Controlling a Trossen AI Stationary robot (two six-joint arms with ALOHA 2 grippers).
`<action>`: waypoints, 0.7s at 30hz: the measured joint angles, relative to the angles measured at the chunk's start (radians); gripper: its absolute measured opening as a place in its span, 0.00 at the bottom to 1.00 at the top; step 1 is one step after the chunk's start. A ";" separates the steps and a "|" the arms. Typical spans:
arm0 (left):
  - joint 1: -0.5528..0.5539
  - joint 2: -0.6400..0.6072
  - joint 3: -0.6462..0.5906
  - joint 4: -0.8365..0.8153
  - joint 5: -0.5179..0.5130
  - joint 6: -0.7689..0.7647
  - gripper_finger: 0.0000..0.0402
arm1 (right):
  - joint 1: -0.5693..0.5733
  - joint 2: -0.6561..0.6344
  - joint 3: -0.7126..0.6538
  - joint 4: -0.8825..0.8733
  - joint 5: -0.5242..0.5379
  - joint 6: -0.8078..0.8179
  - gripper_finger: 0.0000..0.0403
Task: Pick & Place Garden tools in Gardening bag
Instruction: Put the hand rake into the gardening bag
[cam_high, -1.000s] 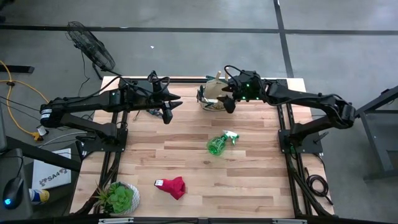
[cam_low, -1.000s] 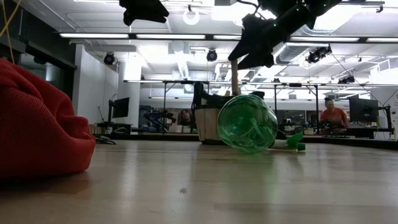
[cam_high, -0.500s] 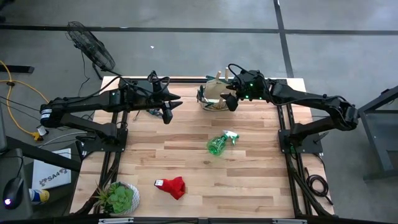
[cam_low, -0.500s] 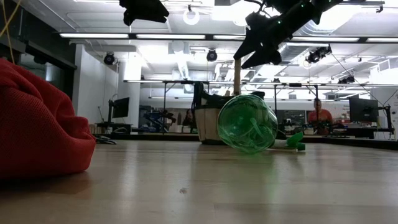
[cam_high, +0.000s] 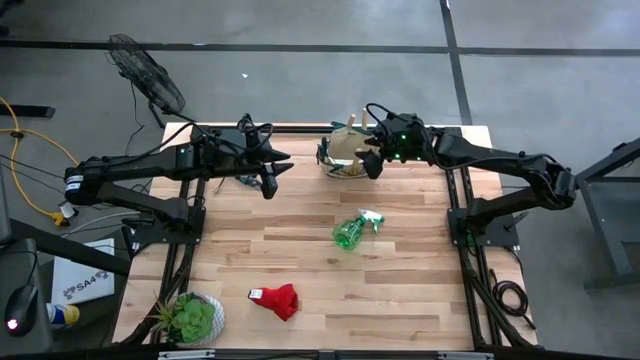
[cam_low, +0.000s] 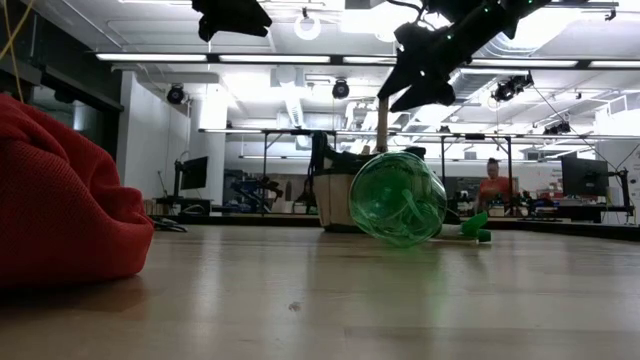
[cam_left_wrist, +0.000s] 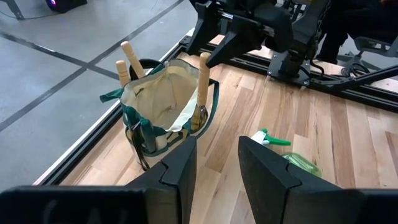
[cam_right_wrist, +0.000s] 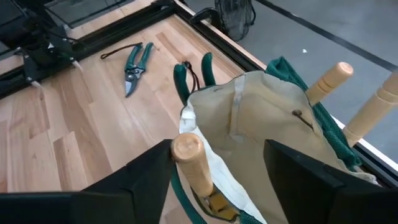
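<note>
High view: my right gripper (cam_high: 372, 160) hangs at the gardening bag's (cam_high: 343, 152) 3 o'clock edge, fingers spread, gripping nothing. My left gripper (cam_high: 272, 172) waits at the bag's 9 o'clock, well apart, fingers spread. The bag stands at the counter's (cam_high: 420, 280) 12 o'clock edge. Spray bottle (cam_high: 352, 230) lies near centre; red glove (cam_high: 277, 299) at 6 o'clock; potted plant (cam_high: 190, 318) at 7 o'clock.

Low view: glove (cam_low: 60, 200) closest, bottle (cam_low: 398, 198) lying before the bag (cam_low: 335, 185).

Left wrist view: three wooden handles (cam_left_wrist: 203, 78) stand upright in the bag (cam_left_wrist: 165, 106).

Right wrist view: one handle (cam_right_wrist: 193, 162) rises between my open fingers; pruning shears (cam_right_wrist: 137, 65) lie on the counter beyond the bag (cam_right_wrist: 261, 118).
</note>
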 joint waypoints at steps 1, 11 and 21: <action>0.000 0.000 0.000 0.000 0.000 0.000 0.29 | 0.001 0.000 0.000 0.005 0.000 0.003 0.62; 0.000 0.000 0.000 0.000 0.000 0.000 0.29 | 0.001 0.000 0.000 0.036 -0.050 0.039 0.79; 0.000 0.000 0.000 0.000 0.000 0.000 0.29 | 0.000 0.001 0.000 0.034 -0.049 0.049 0.60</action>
